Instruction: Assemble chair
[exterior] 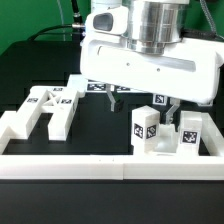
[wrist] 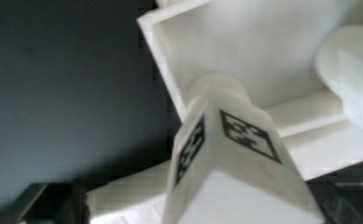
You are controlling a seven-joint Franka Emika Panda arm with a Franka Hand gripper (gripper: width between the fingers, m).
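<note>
White tagged chair block [exterior: 146,130] between wide-spread end effector [exterior: 140,106] fingers [exterior: 116,98], no visible pinch.

**Exterior view:** camera off the arm, slightly raised, facing the arm head-on across the border wall [exterior: 110,165]. Near range; the black table [exterior: 100,125] spans the frame. The gripper [exterior: 140,104] is at centre, with upright tagged chair parts [exterior: 160,132] at 4 o'clock.

**Wrist view:** camera on the wrist, looking down along the gripper. Very near; the chair parts [wrist: 231,150] fill the picture, partly blurred.

**Shared:** the tagged parts beneath the gripper.
</note>
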